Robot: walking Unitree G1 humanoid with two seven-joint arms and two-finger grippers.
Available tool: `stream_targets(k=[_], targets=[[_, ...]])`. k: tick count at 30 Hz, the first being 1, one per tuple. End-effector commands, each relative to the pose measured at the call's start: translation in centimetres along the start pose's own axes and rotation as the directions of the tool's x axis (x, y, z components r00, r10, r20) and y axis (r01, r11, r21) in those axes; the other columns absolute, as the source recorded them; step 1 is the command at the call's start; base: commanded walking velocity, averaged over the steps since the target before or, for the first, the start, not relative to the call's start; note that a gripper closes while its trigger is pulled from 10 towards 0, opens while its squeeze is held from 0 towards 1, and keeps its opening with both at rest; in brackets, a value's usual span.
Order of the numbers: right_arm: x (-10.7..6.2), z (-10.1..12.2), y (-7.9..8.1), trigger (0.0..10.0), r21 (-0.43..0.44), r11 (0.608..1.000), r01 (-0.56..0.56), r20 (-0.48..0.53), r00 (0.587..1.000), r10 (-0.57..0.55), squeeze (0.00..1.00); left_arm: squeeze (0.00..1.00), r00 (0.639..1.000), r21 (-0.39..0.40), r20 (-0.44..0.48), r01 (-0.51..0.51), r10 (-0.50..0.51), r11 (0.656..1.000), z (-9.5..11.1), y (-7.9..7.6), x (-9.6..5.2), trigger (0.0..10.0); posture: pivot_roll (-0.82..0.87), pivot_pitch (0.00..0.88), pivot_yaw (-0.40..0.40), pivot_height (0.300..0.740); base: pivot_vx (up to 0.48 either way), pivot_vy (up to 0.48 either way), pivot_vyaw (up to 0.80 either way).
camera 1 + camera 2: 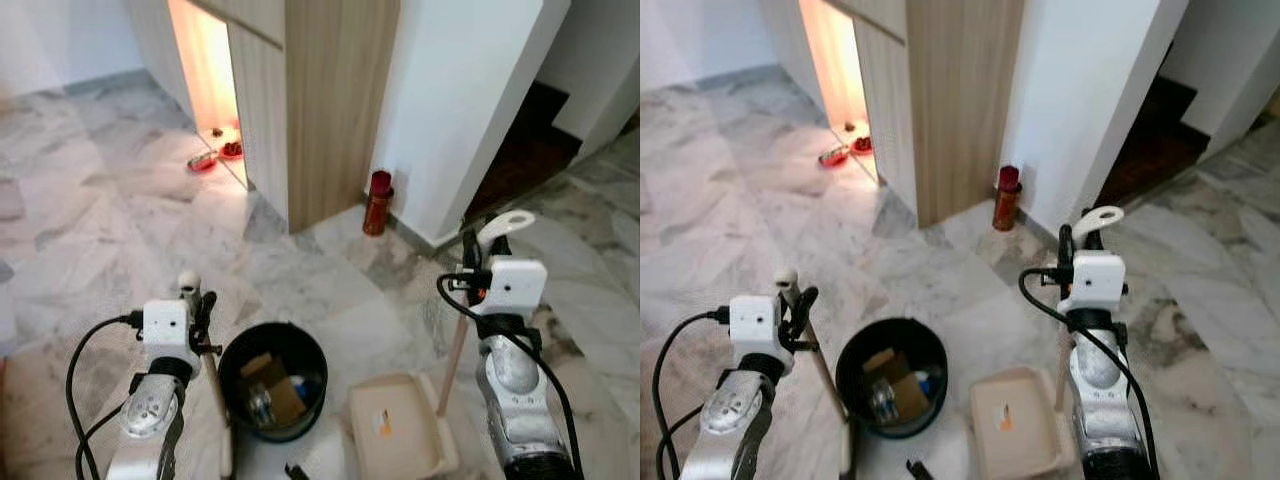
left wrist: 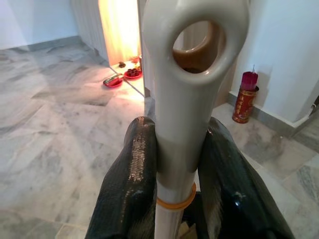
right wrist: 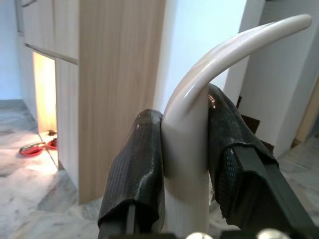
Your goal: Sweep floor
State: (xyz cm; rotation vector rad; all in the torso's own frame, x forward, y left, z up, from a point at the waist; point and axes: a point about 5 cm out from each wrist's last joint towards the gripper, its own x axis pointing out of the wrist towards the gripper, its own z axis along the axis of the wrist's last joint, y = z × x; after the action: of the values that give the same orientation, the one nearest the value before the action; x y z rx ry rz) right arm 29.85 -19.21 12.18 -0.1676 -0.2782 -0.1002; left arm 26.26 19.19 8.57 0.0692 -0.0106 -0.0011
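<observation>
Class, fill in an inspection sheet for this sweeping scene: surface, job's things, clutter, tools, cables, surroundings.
Surface: grey-white marble floor.
Job's things: broom handle in the left tool; beige dustpan on the floor, its handle in the right tool; black bin holding rubbish, beside the dustpan.
Clutter: red dishes by the lit opening; red canister at the wall.
Tools: left tool shut on broom handle; right tool shut on dustpan handle.
Cables: black cables looping at both wrists.
Surroundings: wooden cabinet, white walls.
</observation>
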Motion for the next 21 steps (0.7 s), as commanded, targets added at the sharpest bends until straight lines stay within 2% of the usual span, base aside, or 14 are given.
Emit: stream_targets(k=[1, 21], targets=[[0.40, 0.58, 0.11, 10.0, -0.004, 1.000, -0.004, 0.034, 0.999, 0.004, 0.00, 0.00, 0.999, 0.002, 0.043, 0.024, -0.024, 1.000, 0.86, -0.37, 0.20, 10.0, 0.03, 0.000, -0.040, 0.740, -0.311, 0.000, 0.00], [0.42, 0.56, 0.44, 10.0, -0.009, 1.000, -0.005, 0.036, 0.999, 0.005, 0.00, 0.00, 0.999, -0.003, 0.039, 0.022, -0.022, 1.000, 0.77, -0.35, 0.05, 10.0, 0.03, 0.000, -0.038, 0.740, -0.016, 0.000, 0.00]])
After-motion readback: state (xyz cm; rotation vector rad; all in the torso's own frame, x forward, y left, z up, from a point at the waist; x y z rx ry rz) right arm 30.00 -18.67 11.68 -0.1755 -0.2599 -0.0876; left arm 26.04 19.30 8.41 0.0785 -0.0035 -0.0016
